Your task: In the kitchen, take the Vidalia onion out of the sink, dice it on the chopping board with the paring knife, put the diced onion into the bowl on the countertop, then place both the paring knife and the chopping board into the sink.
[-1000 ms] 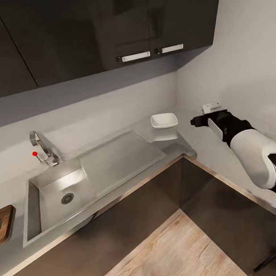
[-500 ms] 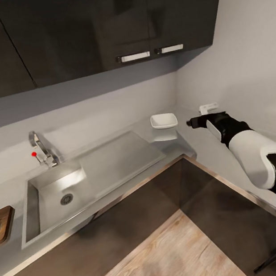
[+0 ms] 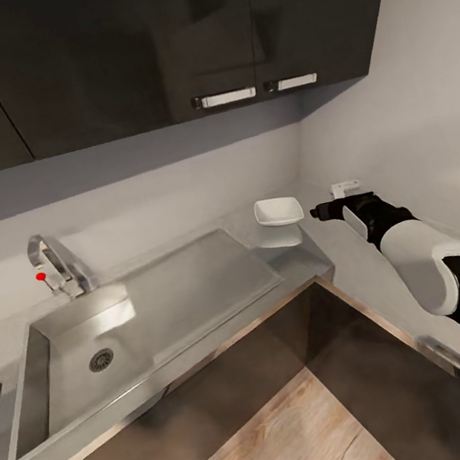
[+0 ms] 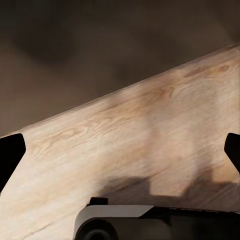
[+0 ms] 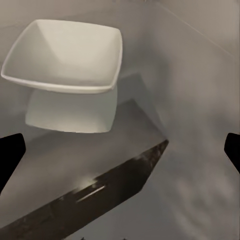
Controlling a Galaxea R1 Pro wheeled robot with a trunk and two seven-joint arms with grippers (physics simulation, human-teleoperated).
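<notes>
My right arm reaches toward the corner of the kitchen.

My right gripper (image 3: 317,212) has its fingers wide apart, empty, near the shallow white squarish bowl (image 3: 278,212) on the long smooth grey countertop (image 3: 340,256). My left gripper (image 4: 120,150) is open too, above the pale wooden floor (image 4: 150,130). The rectangular grey steel sink (image 3: 31,386) holds no onion that I can see.

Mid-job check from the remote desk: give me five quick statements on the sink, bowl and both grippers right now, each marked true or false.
1. The sink basin holds the onion. False: only its round drain shows inside the basin.
2. The bowl is empty. True.
3. The right gripper is shut on the bowl. False: its fingers are spread wide and hold nothing, short of the bowl.
4. The left gripper is open above the wooden floor. True.
5. The bowl stands left of the tap in the head view. False: it stands far to the right, near the wall corner.
</notes>
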